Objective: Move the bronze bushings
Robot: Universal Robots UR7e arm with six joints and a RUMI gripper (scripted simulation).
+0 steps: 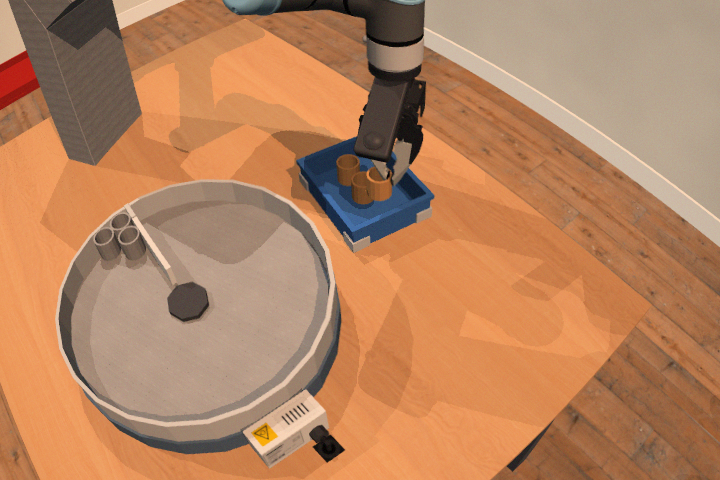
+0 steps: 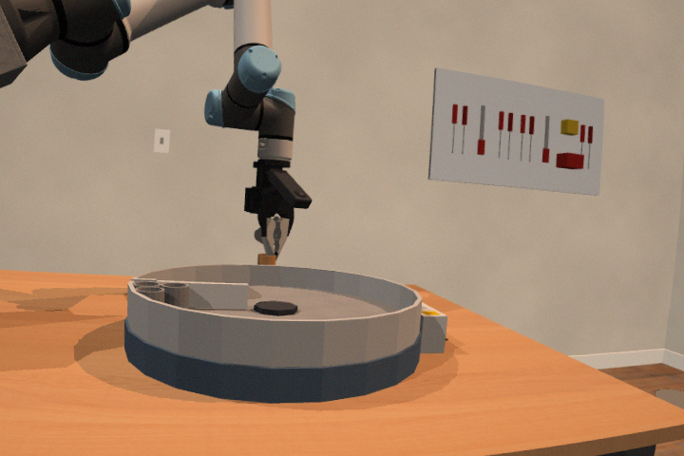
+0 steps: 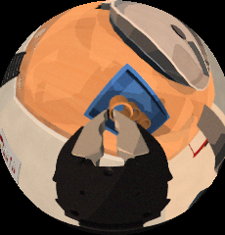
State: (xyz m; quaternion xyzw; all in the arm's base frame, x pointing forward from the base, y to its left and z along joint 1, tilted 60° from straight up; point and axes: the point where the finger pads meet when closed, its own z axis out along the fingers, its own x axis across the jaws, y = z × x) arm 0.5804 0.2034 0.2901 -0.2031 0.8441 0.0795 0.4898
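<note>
Gripper [image 1: 393, 169] is clamped on the third bronze bushing [image 1: 379, 185]. The fingers stand nearly together, pinching the sleeve's thin wall, one finger inside the bore and one outside. It hangs upright, low over the crate [image 1: 392, 221], which sits by the worktop [image 1: 485, 350] edge nearest the wall. It's close beside the two other bronze bushings [image 1: 346, 168] already standing in there; can't tell if it has touched down or is touching its neighbour. The three steel bushings [image 1: 120, 236] are bunched against the turntable [image 1: 328, 266] rim, on the side towards the worktop's left edge, well away from the crate. On handling, I'd expect a rigid, smooth metal sleeve, fairly dense for its size, which won't deform but could slip or swing in a wall pinch. Best hold is the one in use: on the rim wall, deep enough to stop tilt. The risk on release is knocking the neighbours over.
</note>
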